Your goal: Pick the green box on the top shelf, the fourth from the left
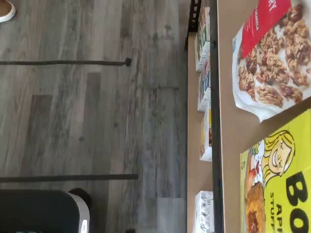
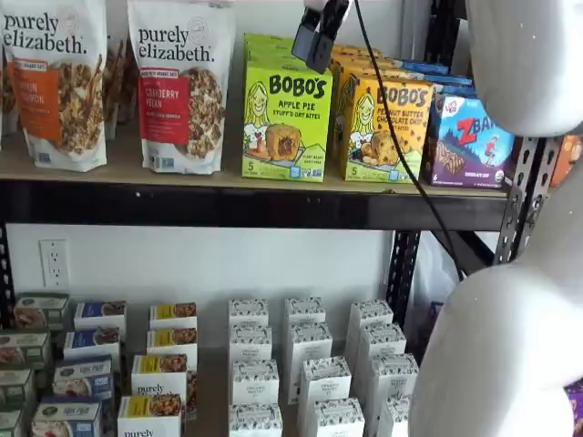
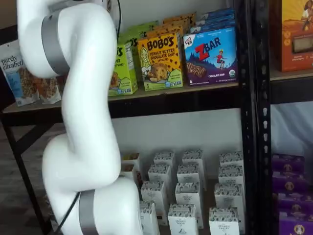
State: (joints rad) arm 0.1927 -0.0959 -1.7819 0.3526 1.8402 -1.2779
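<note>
The green box (image 2: 286, 123) reads "BOBO'S Apple Pie" and stands upright on the top shelf (image 2: 228, 204), between a cranberry pecan granola bag (image 2: 180, 84) and the yellow-orange Bobo's box (image 2: 385, 127). In a shelf view my arm hides most of the green box (image 3: 123, 68). The wrist view shows its lime-green front (image 1: 279, 179) with the cartoon girl, close by. My gripper (image 2: 315, 38) hangs from the top edge of a shelf view, its black fingers in front of the green box's upper right corner. No gap shows between the fingers and nothing is in them.
A blue-purple ZBar box (image 2: 469, 141) stands at the right end of the top shelf. Several small white boxes (image 2: 305, 364) fill the lower shelf. A black rack post (image 3: 248, 98) stands to the right. A cable (image 2: 392, 118) hangs beside the gripper.
</note>
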